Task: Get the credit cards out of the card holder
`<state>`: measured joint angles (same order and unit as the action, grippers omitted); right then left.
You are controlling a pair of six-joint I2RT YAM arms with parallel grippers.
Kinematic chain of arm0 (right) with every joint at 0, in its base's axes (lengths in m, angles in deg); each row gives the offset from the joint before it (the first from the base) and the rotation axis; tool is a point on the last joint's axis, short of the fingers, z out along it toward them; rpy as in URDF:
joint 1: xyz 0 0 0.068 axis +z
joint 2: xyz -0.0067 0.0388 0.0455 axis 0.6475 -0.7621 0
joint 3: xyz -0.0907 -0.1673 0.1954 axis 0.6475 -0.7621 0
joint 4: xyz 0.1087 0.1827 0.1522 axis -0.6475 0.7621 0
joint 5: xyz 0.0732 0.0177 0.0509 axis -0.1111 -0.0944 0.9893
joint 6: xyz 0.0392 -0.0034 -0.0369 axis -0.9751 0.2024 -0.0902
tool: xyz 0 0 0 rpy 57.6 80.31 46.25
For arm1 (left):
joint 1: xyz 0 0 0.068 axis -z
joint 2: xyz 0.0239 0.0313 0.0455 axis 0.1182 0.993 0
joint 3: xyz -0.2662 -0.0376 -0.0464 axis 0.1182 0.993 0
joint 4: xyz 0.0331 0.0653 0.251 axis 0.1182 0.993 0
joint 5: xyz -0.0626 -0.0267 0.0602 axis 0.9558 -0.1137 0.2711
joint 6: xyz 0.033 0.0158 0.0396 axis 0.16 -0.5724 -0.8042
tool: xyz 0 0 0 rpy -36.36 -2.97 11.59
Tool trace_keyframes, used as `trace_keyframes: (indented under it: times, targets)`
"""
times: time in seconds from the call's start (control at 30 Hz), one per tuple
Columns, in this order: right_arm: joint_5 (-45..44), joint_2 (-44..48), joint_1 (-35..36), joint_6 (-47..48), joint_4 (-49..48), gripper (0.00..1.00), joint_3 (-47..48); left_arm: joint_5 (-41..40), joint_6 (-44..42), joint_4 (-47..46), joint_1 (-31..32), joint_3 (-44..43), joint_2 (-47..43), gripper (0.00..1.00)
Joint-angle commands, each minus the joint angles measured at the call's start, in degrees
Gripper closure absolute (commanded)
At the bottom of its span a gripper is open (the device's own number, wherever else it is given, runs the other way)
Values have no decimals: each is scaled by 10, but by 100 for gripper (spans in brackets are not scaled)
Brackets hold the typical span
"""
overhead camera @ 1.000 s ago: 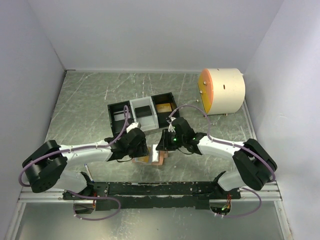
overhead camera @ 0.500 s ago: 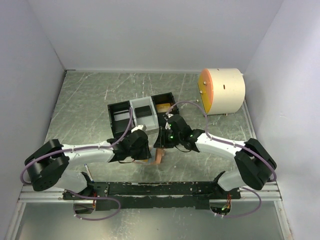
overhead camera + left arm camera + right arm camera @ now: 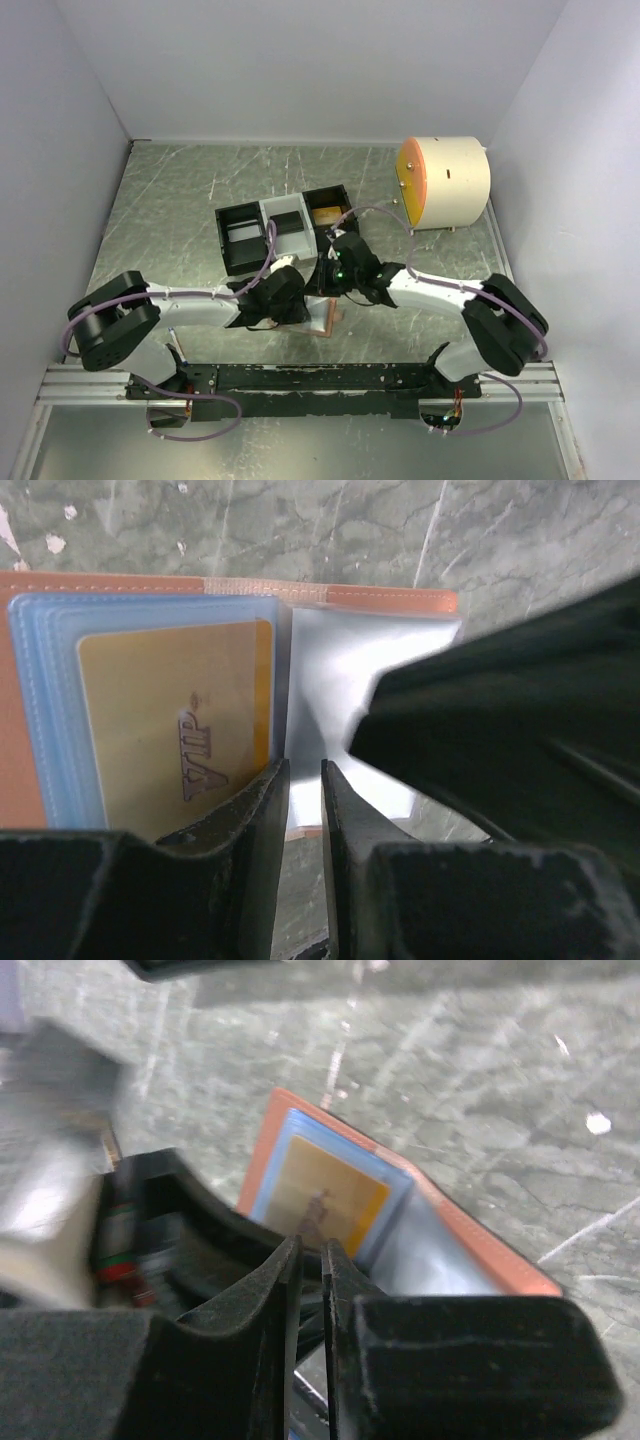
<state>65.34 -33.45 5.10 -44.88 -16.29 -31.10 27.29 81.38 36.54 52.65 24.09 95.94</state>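
The card holder [image 3: 328, 320] is a salmon-pink wallet lying open on the table between my two grippers. In the left wrist view its salmon edge [image 3: 380, 598] frames blue pocket panels holding a yellow "VIP" credit card [image 3: 170, 720], with a pale panel to the right. My left gripper [image 3: 305, 770] sits over the fold, jaws nearly together with nothing seen between them. It also shows in the top view [image 3: 300, 306]. My right gripper [image 3: 312, 1245] hovers close over the wallet [image 3: 480, 1245] and the yellow card [image 3: 325, 1195], jaws nearly together. It also shows in the top view [image 3: 328, 288].
A black-and-grey three-compartment tray [image 3: 240, 215] stands just behind the grippers, with a dark card [image 3: 287, 222] in its middle part and an orange item [image 3: 325, 214] in the right part. A large cream cylinder with an orange face [image 3: 445, 182] stands at the back right.
My left gripper has moved right, over the wallet. My right gripper has shifted slightly back and left. The wallet still shows from above; a pale panel with a pink edge is visible.
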Motion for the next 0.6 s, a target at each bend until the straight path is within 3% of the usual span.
trace_keyframes:
  times: [0.0, 0.2, 0.33, 0.47, 0.57]
  targets:
    - [7, -51, 3, -59, -93, 86, -55, -18, 8, 19, 11, 7, -28, 69]
    - [-1, -106, 3, -59, -118, 87, -77, -72, 6, 96, 23, 13, -131, 64]
    - [-26, -95, 2, -50, -110, 86, -91, -120, -10, 149, 13, 21, -196, 48]
    - [-9, -80, 2, -55, -142, 84, -112, -48, -66, 124, -66, 31, -193, 45]
    - [-4, -73, 2, -69, -157, 82, -120, -15, -105, 99, -79, 22, -167, 45]
